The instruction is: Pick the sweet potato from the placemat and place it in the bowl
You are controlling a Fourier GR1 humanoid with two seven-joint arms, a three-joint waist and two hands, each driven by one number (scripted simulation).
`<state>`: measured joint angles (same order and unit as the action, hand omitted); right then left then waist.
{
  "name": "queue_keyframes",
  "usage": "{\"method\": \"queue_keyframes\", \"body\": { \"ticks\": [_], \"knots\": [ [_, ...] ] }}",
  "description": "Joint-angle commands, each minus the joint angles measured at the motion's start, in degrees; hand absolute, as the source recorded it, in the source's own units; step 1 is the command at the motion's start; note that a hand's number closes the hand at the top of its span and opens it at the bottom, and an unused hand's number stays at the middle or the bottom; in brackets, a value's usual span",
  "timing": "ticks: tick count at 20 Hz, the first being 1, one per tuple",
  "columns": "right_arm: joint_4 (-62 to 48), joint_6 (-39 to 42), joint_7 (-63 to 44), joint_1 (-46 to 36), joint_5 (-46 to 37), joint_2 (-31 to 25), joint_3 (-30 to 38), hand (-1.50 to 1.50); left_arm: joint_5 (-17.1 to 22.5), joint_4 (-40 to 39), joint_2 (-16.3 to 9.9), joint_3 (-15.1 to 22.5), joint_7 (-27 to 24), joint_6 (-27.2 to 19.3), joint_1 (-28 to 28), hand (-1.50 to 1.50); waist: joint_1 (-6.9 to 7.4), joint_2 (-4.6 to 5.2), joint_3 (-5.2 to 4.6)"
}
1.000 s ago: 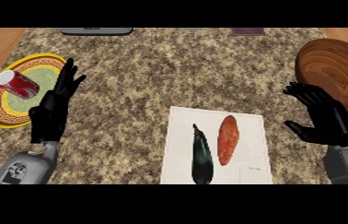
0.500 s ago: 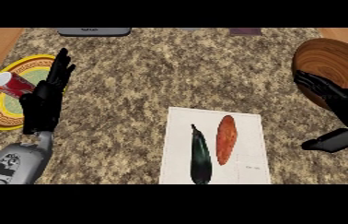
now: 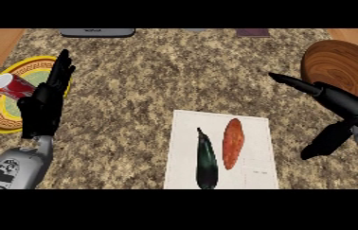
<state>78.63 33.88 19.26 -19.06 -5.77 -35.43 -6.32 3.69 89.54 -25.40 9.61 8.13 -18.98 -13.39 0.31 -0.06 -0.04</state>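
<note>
The sweet potato (image 3: 233,143) lies untouched on the placemat (image 3: 255,144), just beside a dark eggplant (image 3: 205,159) on its left; your right hand (image 3: 334,101) is turned on its edge, fingers (image 3: 293,82) straight and together, holding nothing, in front of the bowl (image 3: 334,63); bring it down from the potato's right side, so the eggplant stays clear; close across the thick middle; lift straight before swinging to the bowl; the left hand (image 3: 43,106) rests open near the plate (image 3: 28,66).
</note>
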Motion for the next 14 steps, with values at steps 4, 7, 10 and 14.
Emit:
{"method": "queue_keyframes", "body": {
  "ticks": [4, 7, 10, 14],
  "knots": [
    [9.8, 4.7, -12.3, -1.4, -1.7, 4.5, -6.4, -1.5, -1.9, -1.6, 2.3, -0.7, -1.6, 0.5, 1.3, 0.0, -0.39, -0.02, -0.01],
    [6.6, 5.7, -13.7, -4.1, -5.3, 6.4, -8.1, -1.5, -0.7, -1.0, 0.9, -3.7, 0.4, 2.8, -1.2, 0.0, -0.09, 0.05, 0.03],
    [3.9, 5.4, -12.0, -3.8, -10.6, 6.7, -10.1, -1.5, -3.2, 1.0, 4.1, -1.4, -0.2, 1.1, 0.8, 0.0, 0.05, 0.1, 0.05],
    [7.9, 8.2, -20.8, -3.9, -12.4, 7.9, -12.5, -1.5, -3.7, -2.0, 4.2, -2.3, 0.9, 2.3, -1.1, 0.0, -0.35, 0.07, 0.02]
  ]
}}
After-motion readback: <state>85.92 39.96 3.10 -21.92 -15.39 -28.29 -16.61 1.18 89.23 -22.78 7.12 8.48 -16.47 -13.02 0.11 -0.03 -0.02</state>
